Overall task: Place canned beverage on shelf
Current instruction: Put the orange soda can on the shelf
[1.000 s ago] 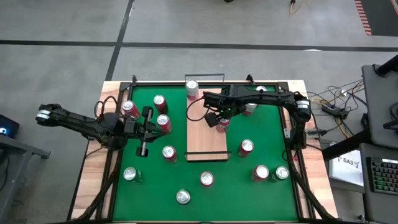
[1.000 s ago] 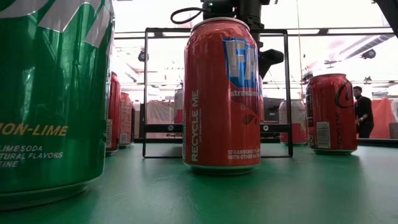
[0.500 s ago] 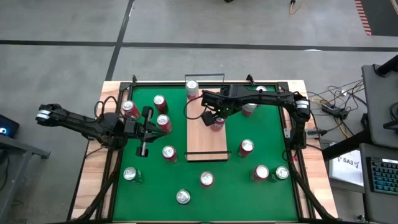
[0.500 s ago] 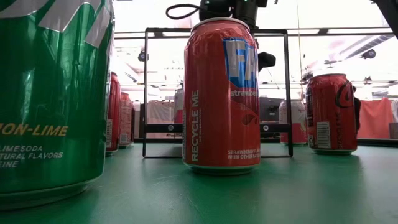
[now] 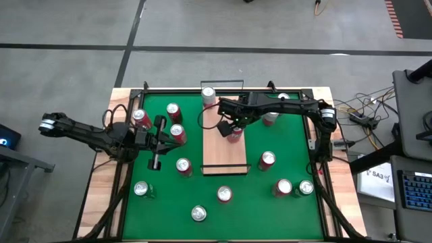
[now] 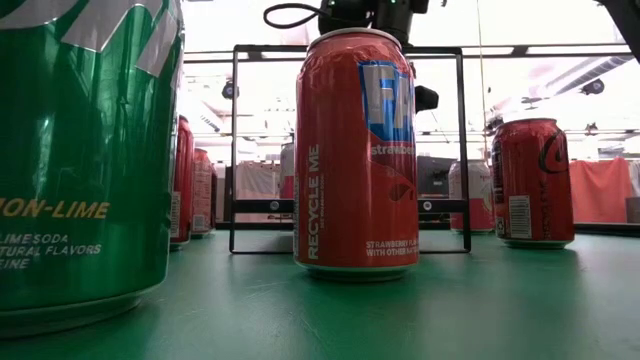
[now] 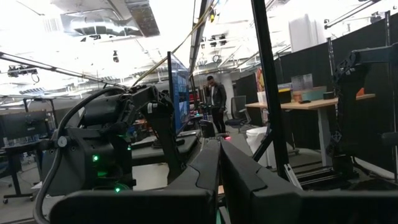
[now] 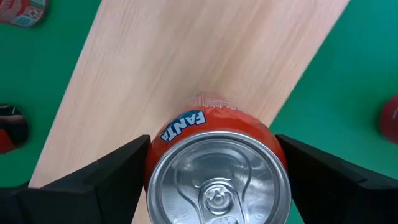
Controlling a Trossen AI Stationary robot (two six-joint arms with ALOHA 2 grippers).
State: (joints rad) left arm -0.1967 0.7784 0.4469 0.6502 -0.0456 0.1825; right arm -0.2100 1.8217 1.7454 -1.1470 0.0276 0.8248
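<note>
The shelf [image 5: 223, 155] is a pale wood board with black end rails [image 6: 235, 150], lying down the middle of the green mat. A red Fanta canned beverage [image 8: 217, 177] stands upright on the board's far half, seen in the high view as the red can [image 5: 234, 136]. My right gripper [image 5: 230, 129] straddles it from above, with one finger [image 8: 93, 183] loosely at each side. In the low view a nearer can hides it. Another can [image 5: 208, 94] stands at the shelf's far end. My left gripper [image 5: 165, 138] waits shut over the mat's left side, its fingers [image 7: 219, 180] pressed together.
Several red cans stand on the mat, such as one [image 5: 177, 133] by the left gripper and one [image 5: 267, 160] right of the shelf. Green cans [image 5: 142, 189] [image 5: 306, 187] sit near the front corners. A Fanta can [image 6: 355, 150] and a lime can [image 6: 80, 150] fill the low view.
The right gripper has carried the can a little left, from the shelf's right edge to over the board. The left arm has not moved.
</note>
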